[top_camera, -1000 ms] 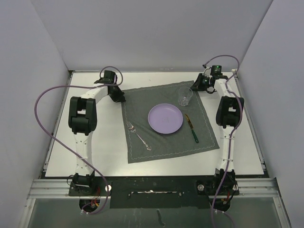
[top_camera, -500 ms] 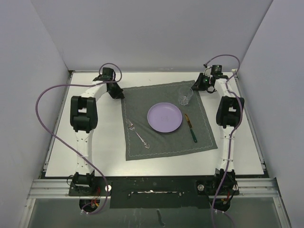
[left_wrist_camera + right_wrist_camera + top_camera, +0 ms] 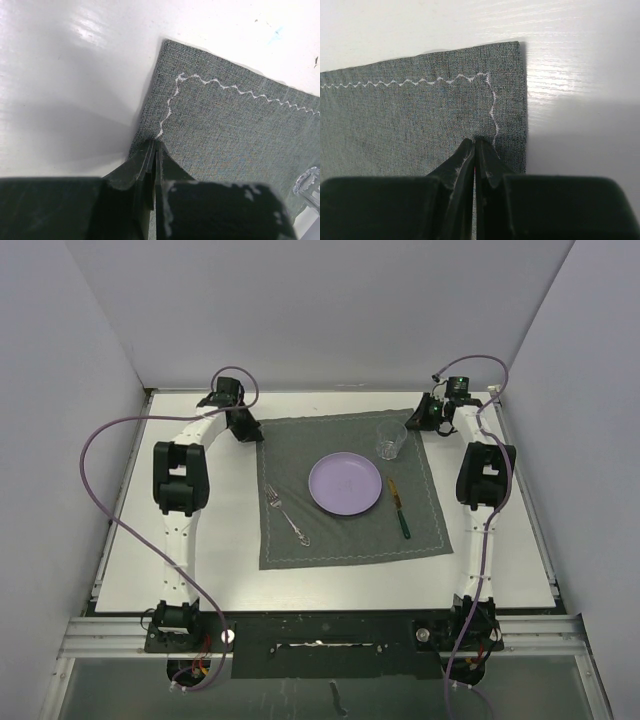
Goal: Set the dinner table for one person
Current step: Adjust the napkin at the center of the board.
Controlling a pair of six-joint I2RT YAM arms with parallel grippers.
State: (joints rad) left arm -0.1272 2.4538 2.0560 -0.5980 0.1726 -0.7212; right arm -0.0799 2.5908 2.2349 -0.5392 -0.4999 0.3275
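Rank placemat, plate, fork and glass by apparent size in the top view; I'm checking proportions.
1. placemat
2. plate
3. fork and glass: unsure; the fork is longer, the glass wider.

I see a dark grey stitched placemat (image 3: 340, 540) bearing a lilac plate (image 3: 346, 485) in the middle, a fork (image 3: 287, 515) left of it, a green-handled knife (image 3: 399, 508) right of it, and a clear glass (image 3: 390, 440) behind the knife.

White dinner table (image 3: 225, 540), dark grey stitched placemat (image 3: 340, 535) across its middle
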